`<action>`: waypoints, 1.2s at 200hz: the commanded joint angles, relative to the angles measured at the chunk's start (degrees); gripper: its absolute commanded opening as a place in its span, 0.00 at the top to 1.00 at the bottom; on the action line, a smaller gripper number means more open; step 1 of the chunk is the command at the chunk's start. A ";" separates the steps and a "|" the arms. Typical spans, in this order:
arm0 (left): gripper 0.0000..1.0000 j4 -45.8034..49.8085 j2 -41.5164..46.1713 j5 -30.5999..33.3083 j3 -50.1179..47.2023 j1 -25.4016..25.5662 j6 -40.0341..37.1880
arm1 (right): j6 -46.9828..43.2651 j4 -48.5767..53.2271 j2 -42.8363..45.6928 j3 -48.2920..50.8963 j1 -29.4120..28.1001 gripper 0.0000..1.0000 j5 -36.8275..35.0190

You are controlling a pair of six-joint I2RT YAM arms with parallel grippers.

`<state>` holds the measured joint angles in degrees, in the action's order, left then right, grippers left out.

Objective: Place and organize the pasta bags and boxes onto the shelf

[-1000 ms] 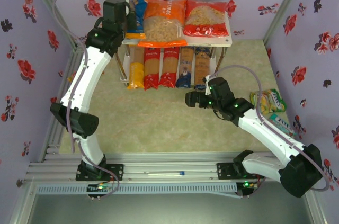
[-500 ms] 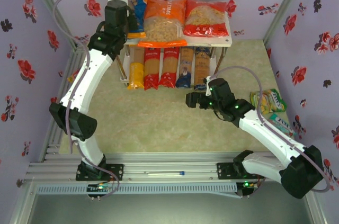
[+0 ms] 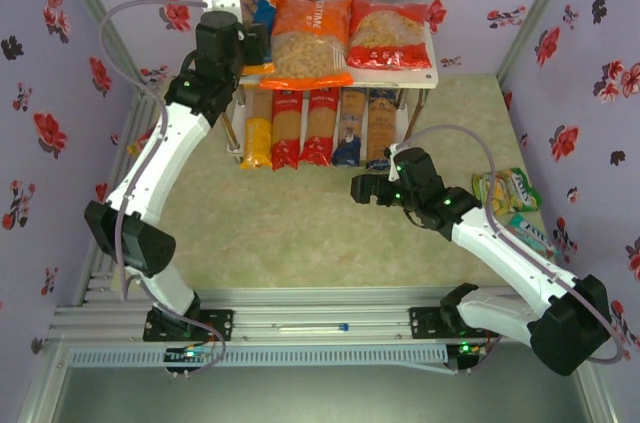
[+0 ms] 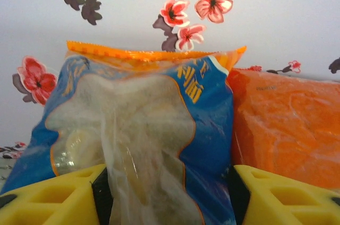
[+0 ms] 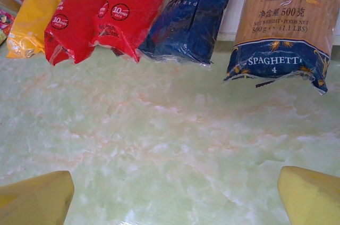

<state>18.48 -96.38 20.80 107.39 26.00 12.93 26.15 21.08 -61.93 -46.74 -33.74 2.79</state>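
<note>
Right gripper [image 3: 363, 188]: hangs released, fingers spread wide, low over the bare table [image 5: 170, 129], at 6 o'clock of the spaghetti row and apart from it.
Snack packets [image 3: 508, 193]: lie at 3 o'clock on the table, well apart from the shelf; no part of the job.
Pasta boxes: lie side by side on the lower tier, near ends poking out toward 6 o'clock. From the 9 o'clock end: yellow pack [image 5: 37, 7], two red packs [image 5: 79, 23], one dark blue pack, one clear pack with a dark blue near end.
Shelf [image 3: 432, 80]: stands at 12 o'clock near the far wall, both tiers loaded.
Left gripper [image 3: 252, 43]: reaches over the top tier's 9 o'clock end, jaws astride the near end of the blue-orange bag, pads close against both its sides; clenched or let go, cannot tell.
Bags: blue-orange bag [image 4: 159, 118], orange bag [image 4: 287, 124] and red bag [image 3: 388, 33] sit in a row on the top tier, from 9 to 3 o'clock.
Step in hand: probably the last placing, settling the blue-orange bag beside the orange one, with the pasta and other bags already shelved.
Next move: calls for jaws fully clear of the crinkly film, then a straight pull-back toward 6 o'clock without dragging the bag off the edge.
</note>
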 commanded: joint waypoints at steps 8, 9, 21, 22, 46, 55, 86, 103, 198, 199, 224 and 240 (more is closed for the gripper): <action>0.33 -6.53 3.66 -0.93 -7.03 1.23 2.59 | 0.56 1.18 1.11 0.17 0.43 0.01 -1.29; 0.32 -6.71 3.75 -0.89 -7.16 1.20 2.61 | 0.56 1.17 1.06 0.21 0.43 0.01 -1.29; 0.30 -7.82 4.26 -0.86 -9.83 1.58 2.89 | 0.59 1.41 1.34 0.24 0.48 0.01 -1.47; 0.30 -7.88 4.26 -0.90 -9.97 1.63 2.89 | 0.62 1.37 1.36 0.24 0.45 0.01 -1.47; 0.29 -7.88 4.24 -1.07 -12.33 2.08 3.32 | 0.74 1.76 1.56 0.16 0.42 0.01 -1.64; 0.29 -8.15 4.14 -1.54 -13.12 2.17 3.48 | 0.82 1.81 1.71 0.16 0.48 0.01 -1.73; 0.28 -8.66 4.64 -3.49 -15.67 2.30 4.19 | 1.31 1.80 2.04 0.19 0.43 0.01 -1.73; 0.28 -10.85 5.68 -5.31 -18.34 2.52 4.39 | 1.53 1.77 2.23 0.31 0.43 0.01 -1.82; 0.27 -29.61 20.04 -7.43 -29.34 3.51 -2.11 | 2.23 1.66 3.47 0.53 0.43 0.01 -2.23; 0.27 -29.58 20.28 -7.48 -29.34 3.61 -2.20 | 2.23 1.72 3.48 0.52 0.43 0.01 -2.29; 0.27 -28.91 26.99 -7.58 -31.62 5.00 -4.76 | 1.86 2.19 4.39 0.48 0.45 0.01 -3.11; 0.27 -27.17 32.24 -7.33 -34.24 5.64 -5.41 | 1.66 2.49 4.72 0.34 0.43 0.01 -3.88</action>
<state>-7.05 -72.36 14.04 75.50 30.52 10.61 27.55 22.50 -58.57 -46.74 -33.71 1.26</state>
